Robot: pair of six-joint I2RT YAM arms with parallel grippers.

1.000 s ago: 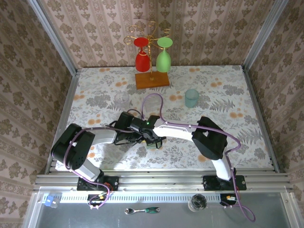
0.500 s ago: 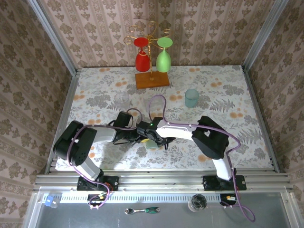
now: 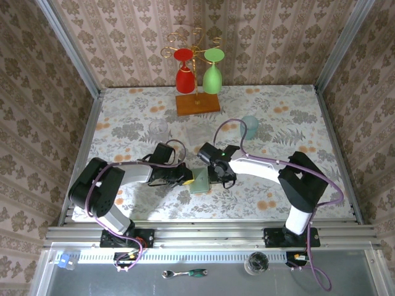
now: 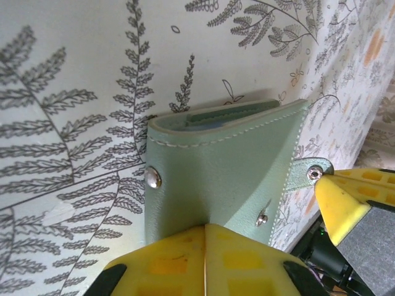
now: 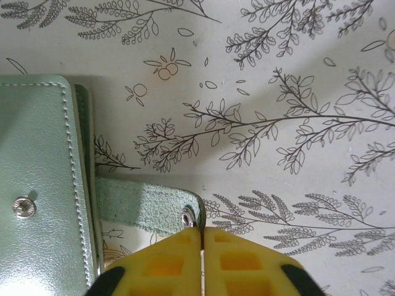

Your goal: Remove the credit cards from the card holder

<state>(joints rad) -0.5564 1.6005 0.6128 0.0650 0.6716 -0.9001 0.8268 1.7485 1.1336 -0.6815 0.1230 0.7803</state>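
On the worktop (image 3: pixel 296 123), front-centre, the folded card holder (image 3: pixel 200 180) is being pinched edgewise by the left tool (image 4: pixel 205 229), its strap (image 5: pixel 145 208) by the right tool (image 5: pixel 202 231), well clear of every worktop edge.

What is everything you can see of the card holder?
The card holder is a small pale sage-green wallet, leather-like, with light stitching and metal snap studs. It lies folded shut on the flowered table, grey-blue inner layers peeking at one edge. Its strap is unsnapped and stretched sideways. The left gripper pinches its body edge; the right gripper pinches the strap's tip.
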